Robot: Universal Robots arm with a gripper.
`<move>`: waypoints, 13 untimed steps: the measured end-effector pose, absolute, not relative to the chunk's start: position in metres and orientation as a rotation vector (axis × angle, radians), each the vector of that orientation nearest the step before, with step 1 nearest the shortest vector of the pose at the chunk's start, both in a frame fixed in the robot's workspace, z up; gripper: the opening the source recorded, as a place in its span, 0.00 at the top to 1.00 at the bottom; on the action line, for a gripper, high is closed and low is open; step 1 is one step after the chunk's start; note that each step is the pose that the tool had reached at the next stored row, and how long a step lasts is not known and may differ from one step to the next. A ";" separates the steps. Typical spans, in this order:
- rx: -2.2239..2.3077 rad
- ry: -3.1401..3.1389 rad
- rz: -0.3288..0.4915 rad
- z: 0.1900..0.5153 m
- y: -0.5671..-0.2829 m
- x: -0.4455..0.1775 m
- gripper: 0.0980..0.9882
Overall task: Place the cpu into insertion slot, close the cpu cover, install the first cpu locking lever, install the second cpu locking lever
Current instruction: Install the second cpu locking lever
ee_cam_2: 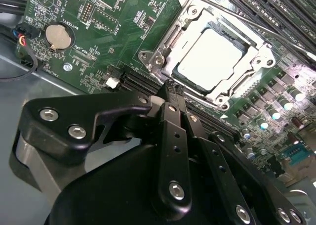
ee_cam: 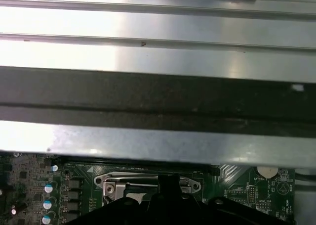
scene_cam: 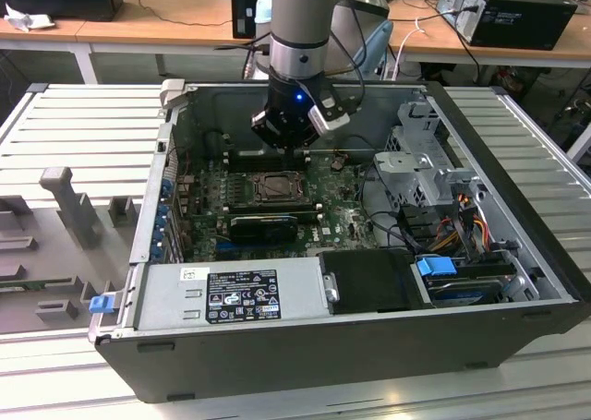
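Hovering pincer [ee_cam_2: 170,89] (fingers together) beside cpu [ee_cam_2: 210,57]

Silvery cpu [ee_cam_2: 213,57] lies flat in the insertion slot [ee_cam_2: 197,89], cpu cover [ee_cam_2: 210,17] closed

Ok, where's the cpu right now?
The cpu sits in the insertion slot on the green motherboard, framed by the cpu cover, just beyond the gripper in the second wrist view.

Open computer case [scene_cam: 517,254], green motherboard [ee_cam_2: 118,17], coin battery [ee_cam_2: 58,35], blue-tabbed drive [scene_cam: 439,266], wooden desks [scene_cam: 166,18]
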State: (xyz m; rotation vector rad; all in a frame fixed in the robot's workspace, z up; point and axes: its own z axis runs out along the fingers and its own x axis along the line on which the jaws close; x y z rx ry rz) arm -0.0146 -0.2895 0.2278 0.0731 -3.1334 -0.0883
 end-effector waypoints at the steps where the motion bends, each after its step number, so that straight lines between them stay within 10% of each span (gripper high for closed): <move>1: 0.073 -3.133 -0.088 0.230 -0.290 -0.015 0.99; 13: 0.073 -3.133 -0.088 0.234 -0.293 -0.015 0.99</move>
